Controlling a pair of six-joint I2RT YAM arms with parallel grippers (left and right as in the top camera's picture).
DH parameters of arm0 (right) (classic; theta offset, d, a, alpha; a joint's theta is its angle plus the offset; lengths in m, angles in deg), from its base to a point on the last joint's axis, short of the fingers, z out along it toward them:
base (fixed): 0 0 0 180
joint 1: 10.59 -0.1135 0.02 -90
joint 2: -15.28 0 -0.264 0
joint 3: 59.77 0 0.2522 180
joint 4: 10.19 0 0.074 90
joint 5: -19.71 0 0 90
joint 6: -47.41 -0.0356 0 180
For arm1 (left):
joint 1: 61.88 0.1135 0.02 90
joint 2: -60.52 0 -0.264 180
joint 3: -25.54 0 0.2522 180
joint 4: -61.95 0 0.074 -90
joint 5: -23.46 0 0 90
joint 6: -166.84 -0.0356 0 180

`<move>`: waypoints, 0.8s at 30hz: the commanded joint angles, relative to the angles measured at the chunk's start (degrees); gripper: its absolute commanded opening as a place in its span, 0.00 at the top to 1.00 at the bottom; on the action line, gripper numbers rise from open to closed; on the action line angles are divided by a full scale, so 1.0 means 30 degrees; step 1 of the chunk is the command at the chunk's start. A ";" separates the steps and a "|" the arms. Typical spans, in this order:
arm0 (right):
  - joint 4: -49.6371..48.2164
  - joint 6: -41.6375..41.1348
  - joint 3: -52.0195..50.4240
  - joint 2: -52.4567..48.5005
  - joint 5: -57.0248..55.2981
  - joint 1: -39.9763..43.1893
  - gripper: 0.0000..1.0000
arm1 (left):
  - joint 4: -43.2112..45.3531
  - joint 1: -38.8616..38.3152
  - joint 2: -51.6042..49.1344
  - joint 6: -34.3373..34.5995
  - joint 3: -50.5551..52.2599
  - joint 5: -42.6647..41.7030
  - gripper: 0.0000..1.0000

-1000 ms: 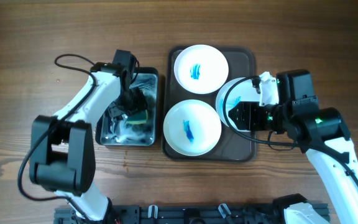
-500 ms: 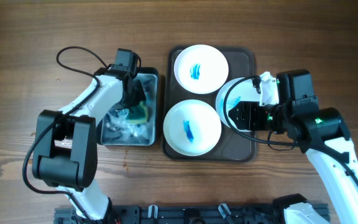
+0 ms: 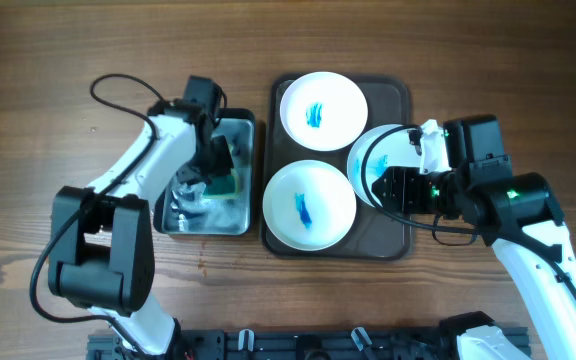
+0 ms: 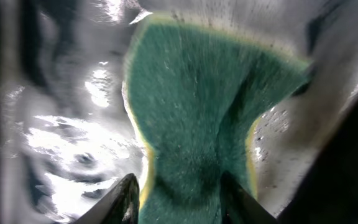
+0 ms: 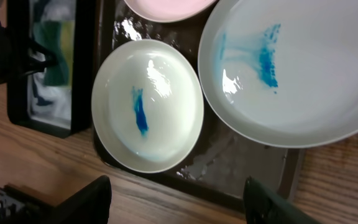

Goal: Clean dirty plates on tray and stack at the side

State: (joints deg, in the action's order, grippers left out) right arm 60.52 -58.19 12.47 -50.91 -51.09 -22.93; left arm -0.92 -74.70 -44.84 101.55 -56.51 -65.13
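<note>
Three white plates with blue smears lie on the dark brown tray (image 3: 393, 95): one at the back (image 3: 322, 110), one at the front left (image 3: 310, 205), and a third (image 3: 368, 148) partly under my right arm. My right gripper (image 3: 380, 186) hovers over the tray's right side. In the right wrist view that gripper (image 5: 179, 202) is open, with only the tray rim and wood between its fingers; the front plate (image 5: 146, 104) and the third plate (image 5: 297, 68) lie ahead of it. My left gripper (image 4: 180, 202) is shut on the green-yellow sponge (image 4: 210, 112) inside the tub.
The black tub (image 3: 246, 125) stands left of the tray and holds shiny water around the sponge (image 3: 224, 182). A black rail runs along the table's front edge (image 3: 298, 340). Bare wood shows to the far left and far right of the table.
The left gripper, open over the sponge a second ago, has closed on it and shifted a little within the tub. The right arm and the plates have not moved.
</note>
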 commanded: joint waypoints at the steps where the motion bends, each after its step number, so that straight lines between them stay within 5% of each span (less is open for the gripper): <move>1: 0.0481 -0.0299 -0.0080 -0.0619 -0.0393 -0.0080 0.31 | 0.2018 -0.0226 0.0189 0.0058 0.2164 -0.0379 0.73; 4: 0.0160 -0.0306 -0.1078 -0.1195 -0.0393 -0.0080 0.32 | 0.3723 -0.0226 0.0189 0.0051 0.3424 -0.0379 0.96; 18: -0.5603 0.1705 -0.4663 -0.5945 0.1253 -0.0714 0.55 | -0.1800 0.0204 0.3650 -0.0131 -0.1151 -0.0160 0.96; 24: -0.7009 0.0911 -0.4663 -0.8488 -0.1282 -0.2353 0.63 | -0.3330 0.0204 0.5617 -0.0168 -0.1224 -0.0160 0.96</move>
State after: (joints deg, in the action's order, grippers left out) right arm 40.92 -54.52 -0.91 -73.69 -50.91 -28.33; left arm -9.26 -74.53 -31.04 101.52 -59.24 -66.18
